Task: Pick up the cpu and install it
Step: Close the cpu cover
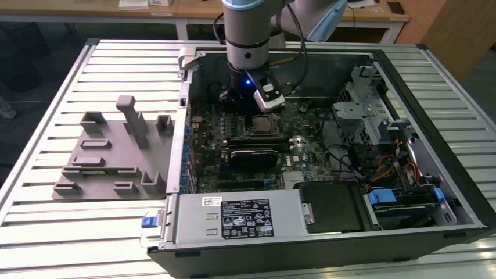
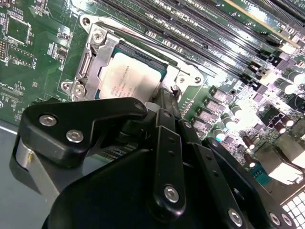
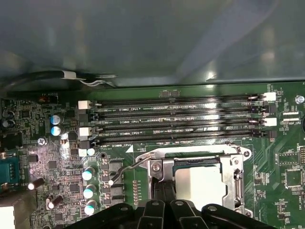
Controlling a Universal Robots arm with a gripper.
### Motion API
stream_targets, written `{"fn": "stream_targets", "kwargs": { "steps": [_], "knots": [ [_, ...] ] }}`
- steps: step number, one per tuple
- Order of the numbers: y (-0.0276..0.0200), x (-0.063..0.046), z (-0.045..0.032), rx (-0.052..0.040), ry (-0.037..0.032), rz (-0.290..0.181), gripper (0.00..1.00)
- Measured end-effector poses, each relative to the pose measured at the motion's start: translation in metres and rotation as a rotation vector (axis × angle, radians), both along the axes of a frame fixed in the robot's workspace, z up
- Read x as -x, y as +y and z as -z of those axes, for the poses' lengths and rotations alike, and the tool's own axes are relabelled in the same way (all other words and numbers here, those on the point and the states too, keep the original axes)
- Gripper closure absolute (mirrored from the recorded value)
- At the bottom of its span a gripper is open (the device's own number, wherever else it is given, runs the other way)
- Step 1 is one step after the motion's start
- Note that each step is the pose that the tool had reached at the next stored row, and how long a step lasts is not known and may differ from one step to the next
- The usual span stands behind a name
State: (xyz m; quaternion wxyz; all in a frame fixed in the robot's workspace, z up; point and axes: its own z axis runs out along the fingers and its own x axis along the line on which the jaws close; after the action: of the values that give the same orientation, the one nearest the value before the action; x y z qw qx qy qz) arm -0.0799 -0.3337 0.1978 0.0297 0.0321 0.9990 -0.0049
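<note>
The cpu [image 2: 126,78], a pale silver square, lies flat in the motherboard socket inside the open computer case [image 1: 434,81]; it also shows in the first wrist view [image 3: 200,186] and the exterior view [image 1: 268,122]. A metal load frame [image 2: 95,52] borders it. My gripper [image 2: 166,95] hangs just above the socket's edge, beside the cpu. Its fingers look shut together with nothing between them. In the first wrist view the gripper [image 3: 164,190] sits next to the bent wire lever [image 3: 126,169]. In the exterior view the gripper [image 1: 246,111] is low over the board, at the socket's left.
Black memory slots [image 3: 176,119] run along the board beyond the socket. Capacitors [image 3: 88,174] stand near the lever. A grey holder block [image 1: 108,151] lies on the slatted table at the exterior view's left. The power supply [image 1: 232,218] and drive cage [image 1: 372,104] line the case.
</note>
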Motion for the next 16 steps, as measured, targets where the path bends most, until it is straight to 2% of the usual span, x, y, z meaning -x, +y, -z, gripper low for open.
{"fn": "stream_targets", "kwargs": {
  "steps": [6, 13, 16],
  "knots": [
    [-0.0001, 0.0, -0.0061, 0.0007, 0.0005, 0.0, 0.89],
    [-0.0001, 0.0, -0.0188, 0.0007, 0.0005, 0.0, 0.89],
    [-0.0001, 0.0, -0.0189, 0.0006, 0.0005, 0.0, 0.89]
  ]
}}
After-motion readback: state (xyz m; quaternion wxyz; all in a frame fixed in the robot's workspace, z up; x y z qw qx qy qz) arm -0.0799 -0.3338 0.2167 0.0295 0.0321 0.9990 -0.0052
